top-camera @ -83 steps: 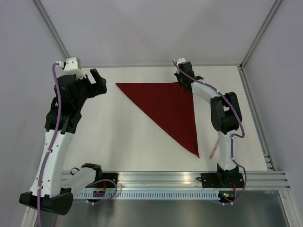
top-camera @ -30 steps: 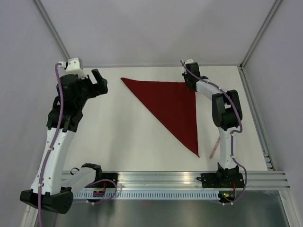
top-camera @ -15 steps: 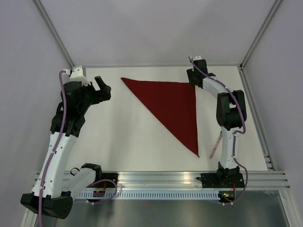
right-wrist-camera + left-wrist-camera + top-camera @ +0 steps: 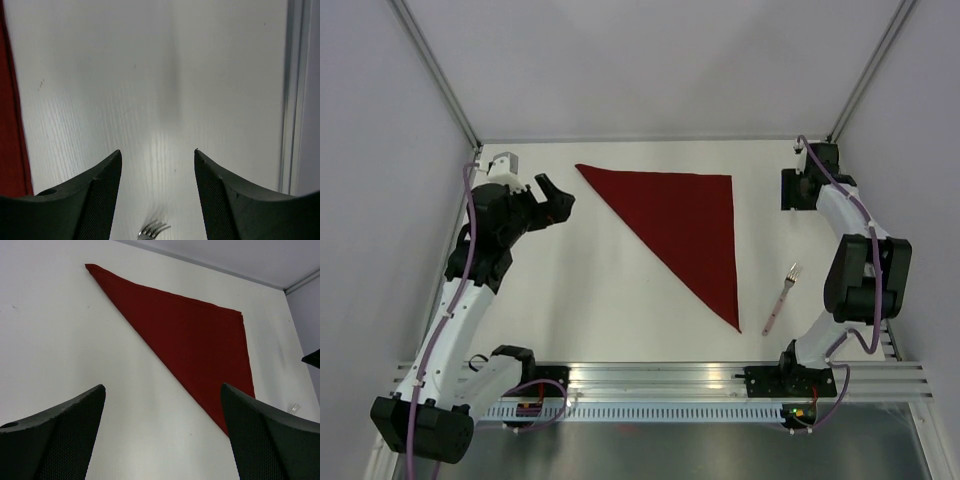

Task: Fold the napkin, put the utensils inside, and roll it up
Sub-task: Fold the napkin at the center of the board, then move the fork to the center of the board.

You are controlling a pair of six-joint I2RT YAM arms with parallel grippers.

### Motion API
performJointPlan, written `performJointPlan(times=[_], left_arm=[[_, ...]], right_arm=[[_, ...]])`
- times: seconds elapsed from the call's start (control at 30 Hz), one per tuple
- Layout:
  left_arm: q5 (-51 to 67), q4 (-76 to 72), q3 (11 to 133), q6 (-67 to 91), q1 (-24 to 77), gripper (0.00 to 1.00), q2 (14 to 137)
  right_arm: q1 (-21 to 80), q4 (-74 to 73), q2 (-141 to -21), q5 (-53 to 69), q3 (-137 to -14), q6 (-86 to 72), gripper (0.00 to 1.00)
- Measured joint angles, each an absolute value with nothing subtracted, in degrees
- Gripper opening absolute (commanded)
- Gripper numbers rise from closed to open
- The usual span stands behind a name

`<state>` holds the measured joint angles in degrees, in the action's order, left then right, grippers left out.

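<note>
The left hand (image 4: 556,196) hangs above the counter (image 4: 600,290) with its 2 fingers spread wide and nothing between them. It has edged in toward the cloth over the last moments. To its right, apart from its fingertips, lies the napkin (image 4: 685,220), a dark red triangle folded flat. 1 long edge runs along the far side and 1 point reaches back toward the counter's near edge. It has not stirred in the last second.

Further right, the fork (image 4: 781,299) lies on bare counter just off that near point. It sits nearer the near edge than the right hand and a little to that hand's left. Half hidden before, it now shows whole.

The right hand (image 4: 157,152) is what has changed. A second ago it sat closed at the napkin's far right corner. Now it is released, fingers parted on nothing, and has swung off to the right, so the cloth's edge lies apart on its left.

I judge the fold finished and the corner set down. The next step looks to be fetching the fork, and the right hand is the closer of the 2.
</note>
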<state>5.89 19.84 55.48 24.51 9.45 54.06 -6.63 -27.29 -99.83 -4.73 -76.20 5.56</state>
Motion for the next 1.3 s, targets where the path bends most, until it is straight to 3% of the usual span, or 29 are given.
performJointPlan(times=[0.17, 0.43, 0.7, 0.9, 1.3], left_arm=[[7.2, 16.3, 52.9, 25.8, 12.2, 1.0, 54.4], [0.5, 10.2, 55.2, 25.8, 36.8, 1.0, 69.1], [-1.7, 8.0, 56.3, 25.9, 42.7, 0.99, 77.8], [-4.0, 7.5, 56.8, 25.9, 43.2, 1.0, 77.8], [-7.0, 7.6, 59.3, 25.8, 43.2, 1.0, 77.0]], right_arm=[[-8.6, -31.4, -93.3, -2.7, -67.8, 6.0, 0.65], [-17.3, -35.2, -92.1, 3.3, -69.5, 5.8, 0.65], [-17.3, -40.8, -87.5, 7.6, -69.2, 6.4, 0.63], [-14.6, -47.5, -87.0, 8.5, -61.7, 9.3, 0.58], [-6.8, -50.9, -92.8, 5.6, -60.9, 14.0, 0.58]])
